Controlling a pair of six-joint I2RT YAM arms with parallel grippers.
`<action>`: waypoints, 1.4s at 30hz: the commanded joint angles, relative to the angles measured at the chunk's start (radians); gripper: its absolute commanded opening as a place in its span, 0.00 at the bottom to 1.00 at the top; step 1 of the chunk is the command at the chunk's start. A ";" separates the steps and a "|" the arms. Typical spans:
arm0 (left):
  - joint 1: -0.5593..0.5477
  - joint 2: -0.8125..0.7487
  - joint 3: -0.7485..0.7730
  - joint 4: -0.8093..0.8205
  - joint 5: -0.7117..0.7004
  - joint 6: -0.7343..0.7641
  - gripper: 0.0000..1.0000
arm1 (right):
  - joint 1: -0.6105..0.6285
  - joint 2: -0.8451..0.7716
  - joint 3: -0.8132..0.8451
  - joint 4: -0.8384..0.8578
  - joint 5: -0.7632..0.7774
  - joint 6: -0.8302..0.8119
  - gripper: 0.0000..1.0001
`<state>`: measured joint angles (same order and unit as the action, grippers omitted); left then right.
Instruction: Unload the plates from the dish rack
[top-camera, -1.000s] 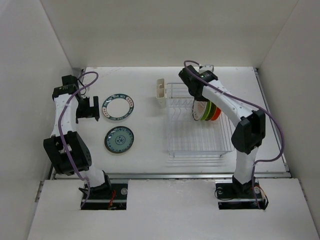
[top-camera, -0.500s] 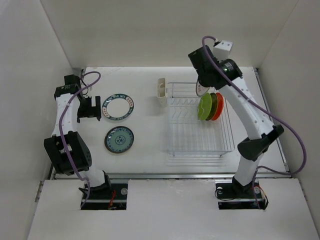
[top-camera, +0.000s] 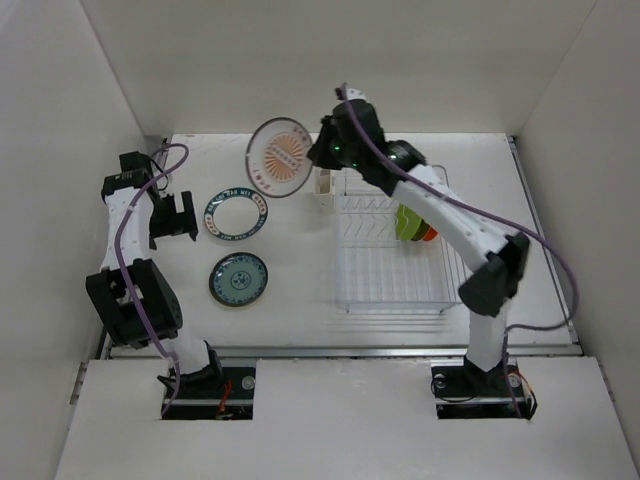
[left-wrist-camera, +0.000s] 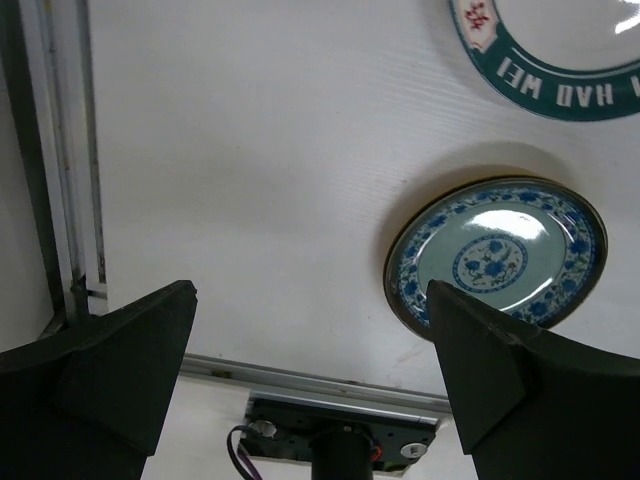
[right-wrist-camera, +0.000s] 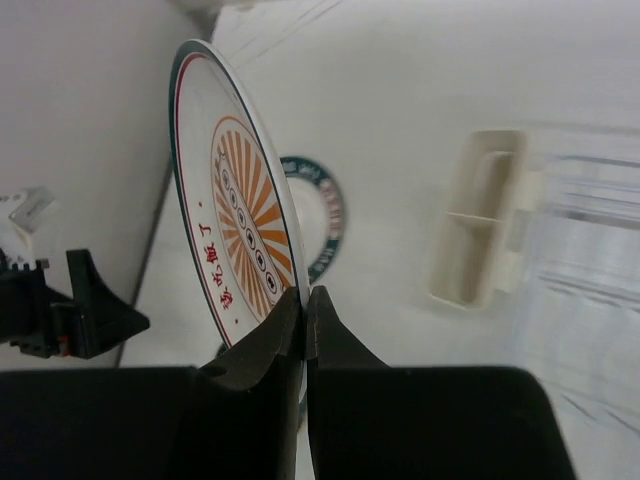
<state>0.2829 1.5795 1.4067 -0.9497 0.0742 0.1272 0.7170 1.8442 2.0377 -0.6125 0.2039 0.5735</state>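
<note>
Dish rack (top-camera: 395, 288) down to two plates, a third held in the air to its left.
The lime green plate (top-camera: 407, 222) and orange plate (top-camera: 431, 232) stand upright in the rack's far right slots. The cream cup (top-camera: 322, 183) hangs on its left wall. The right jaws are clamped on the rim of the orange-centred plate (top-camera: 280, 158), which has swung from over the rack's far end to left of the cup, above the worktop (top-camera: 300, 260). The teal-rimmed plate (top-camera: 236, 215) and teal patterned plate (top-camera: 238, 279) lie unmoved. The left jaws are spread wide, empty.

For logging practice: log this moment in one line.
right pincer: shut on orange-centre plate, left of rack; left pincer: open; table: teal-rimmed plate, blue plate; rack: green plate
</note>
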 joint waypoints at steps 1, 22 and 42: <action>0.053 -0.006 0.031 0.014 -0.045 -0.063 1.00 | 0.015 0.202 0.155 0.249 -0.318 0.029 0.00; 0.085 0.034 0.011 0.052 -0.054 -0.032 1.00 | 0.025 0.759 0.351 0.476 -0.440 0.382 0.36; 0.085 0.002 0.020 0.014 -0.004 -0.014 1.00 | 0.104 0.606 0.337 0.085 -0.331 0.237 0.91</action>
<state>0.3668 1.6211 1.4086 -0.9096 0.0513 0.1001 0.8074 2.5240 2.3497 -0.5007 -0.1635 0.8661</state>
